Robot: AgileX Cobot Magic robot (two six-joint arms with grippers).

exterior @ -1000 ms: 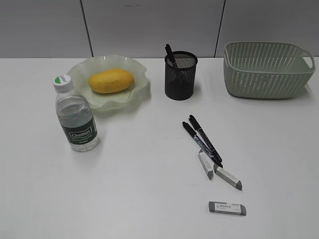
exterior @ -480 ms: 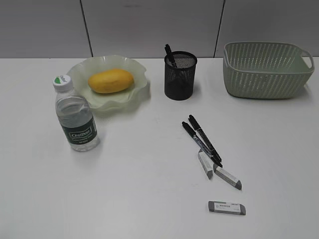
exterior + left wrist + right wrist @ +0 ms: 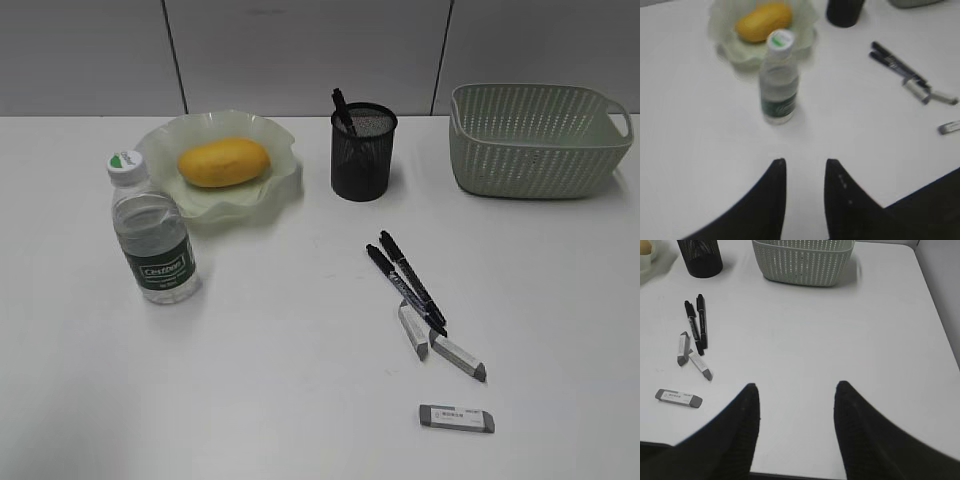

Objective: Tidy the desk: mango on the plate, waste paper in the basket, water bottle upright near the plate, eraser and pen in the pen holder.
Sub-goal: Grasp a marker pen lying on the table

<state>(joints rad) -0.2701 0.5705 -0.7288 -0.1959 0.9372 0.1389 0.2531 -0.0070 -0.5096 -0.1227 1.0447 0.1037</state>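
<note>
1. Exterior view: the white worktop (image 3: 250,380) carries everything. At the far left, the mango (image 3: 223,162) lies in the pale green ruffled plate (image 3: 282,185). The water bottle (image 3: 151,235) stands upright just in front of the plate's left edge, white cap up, its dark green label facing the camera. The black mesh pen holder (image 3: 362,152) stands right of the plate with one black pen (image 3: 343,110) leaning inside it. The sage-green basket (image 3: 538,140) sits at the far right; no waste paper can be made out inside it from here. Mid-worktop, two black pens (image 3: 405,280) lie side by side, slanting toward the near right. Two grey-white erasers (image 3: 440,345) lie at their near tips, and a third eraser (image 3: 456,418) lies apart, nearer the front edge. Neither tool appears in this view.

2. Left wrist view: the left tool (image 3: 805,165) hovers above bare worktop, its dark fingers a narrow gap apart, holding nothing. The bottle, plate and mango lie ahead of it.

3. Right wrist view: the right tool (image 3: 796,389) is spread wide and empty over bare worktop. The pens and erasers lie to its left, the basket ahead.
</note>
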